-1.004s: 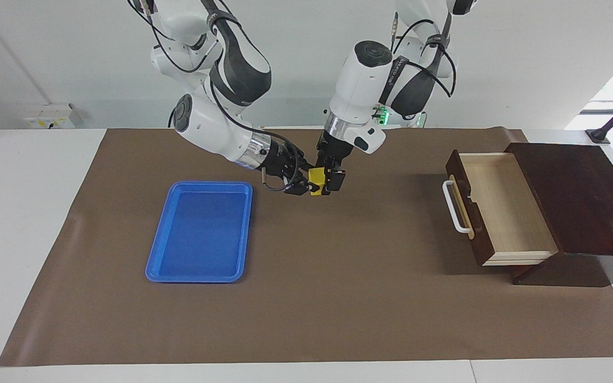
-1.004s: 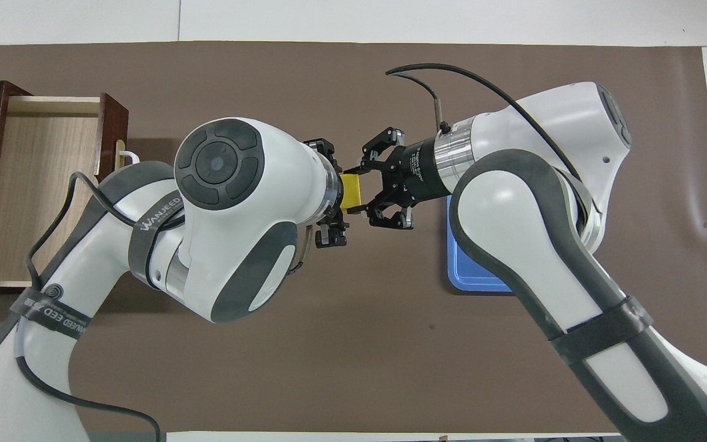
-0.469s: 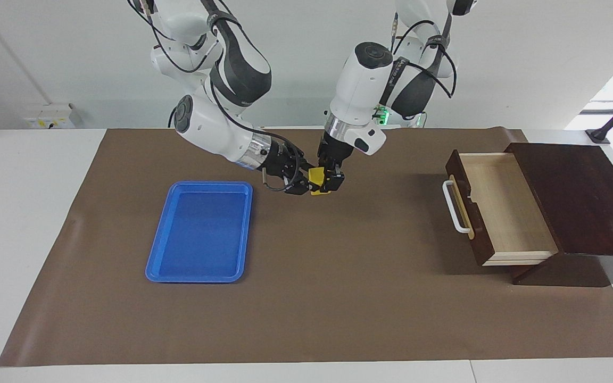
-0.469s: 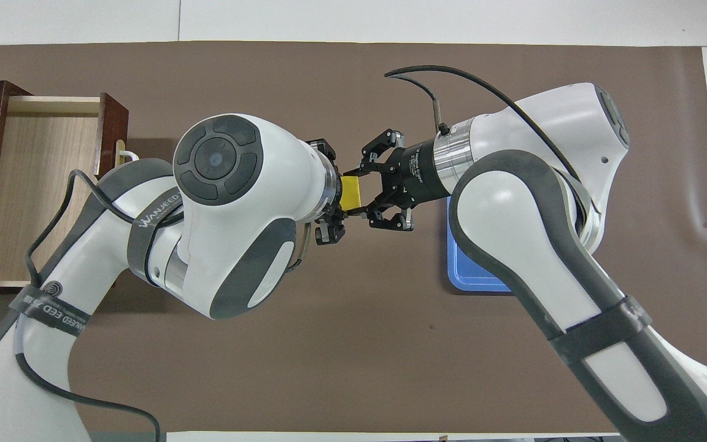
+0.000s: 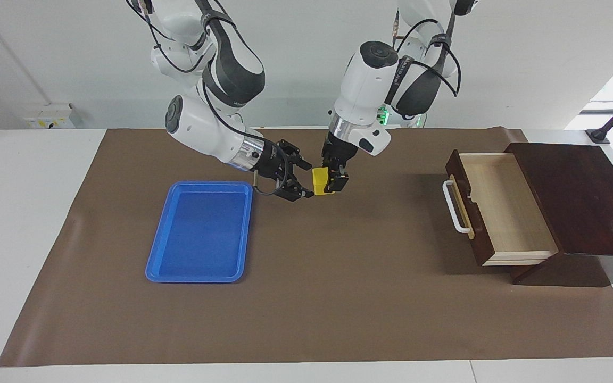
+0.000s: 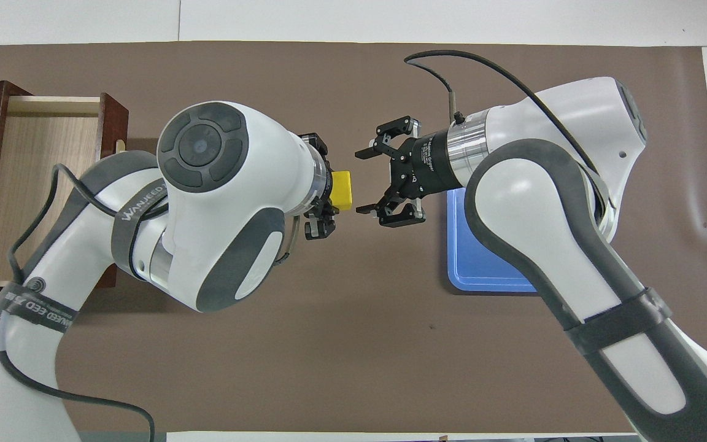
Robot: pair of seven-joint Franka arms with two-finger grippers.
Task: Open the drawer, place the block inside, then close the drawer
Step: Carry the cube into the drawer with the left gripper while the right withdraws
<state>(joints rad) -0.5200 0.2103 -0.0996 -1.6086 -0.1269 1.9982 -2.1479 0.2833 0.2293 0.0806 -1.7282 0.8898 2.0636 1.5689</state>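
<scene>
The small yellow block (image 5: 319, 180) is held above the brown mat, in my left gripper (image 5: 331, 183), which is shut on it. It also shows in the overhead view (image 6: 342, 189), sticking out of the left gripper (image 6: 329, 189). My right gripper (image 5: 304, 181) is open beside the block, a short gap away and not touching it; it shows spread in the overhead view (image 6: 363, 181). The drawer (image 5: 500, 207) stands pulled open at the left arm's end of the table, with its pale interior (image 6: 40, 178) bare and its white handle (image 5: 453, 207) facing the middle.
A flat blue tray (image 5: 200, 231) lies on the mat toward the right arm's end, partly under the right arm in the overhead view (image 6: 473, 258). The dark wooden box (image 5: 578, 197) holds the drawer. The brown mat (image 5: 338, 298) covers most of the table.
My right gripper has opened, let go of the block and drawn back toward the tray. My left gripper keeps the block and has shifted slightly toward the drawer's end.
</scene>
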